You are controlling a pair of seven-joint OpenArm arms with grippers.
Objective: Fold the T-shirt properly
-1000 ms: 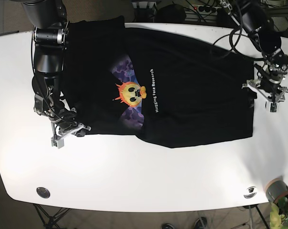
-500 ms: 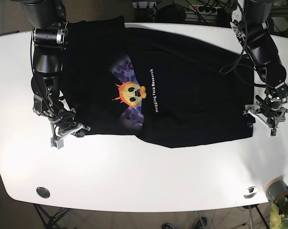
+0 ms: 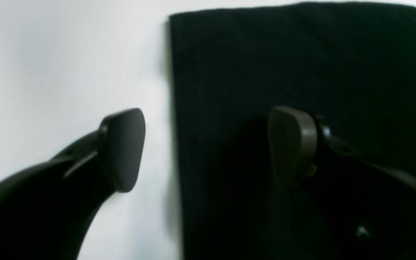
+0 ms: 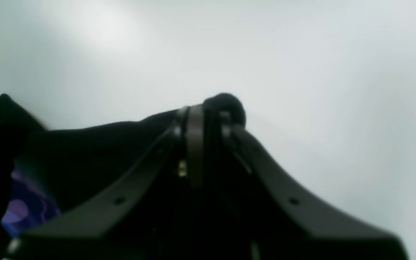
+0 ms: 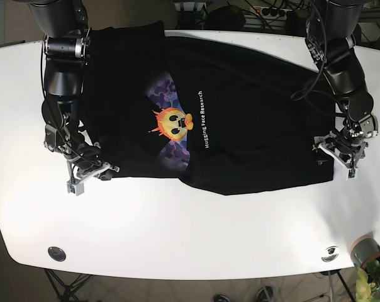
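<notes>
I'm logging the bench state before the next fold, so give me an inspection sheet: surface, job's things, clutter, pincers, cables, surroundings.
Surface: white table, bare in front of the shirt.
Job's things: black T-shirt spread flat, print up, with its far left corner over the table's far edge.
Clutter: two round metal fittings near the front corners.
Pincers: left pincer open, straddling the shirt's edge, one finger over cloth and one over table; right pincer shut on a pinch of black cloth at the shirt's corner.
Cables: black cables run along the left arm.
Surroundings: potted plant at the front right; floor and table legs below.
</notes>
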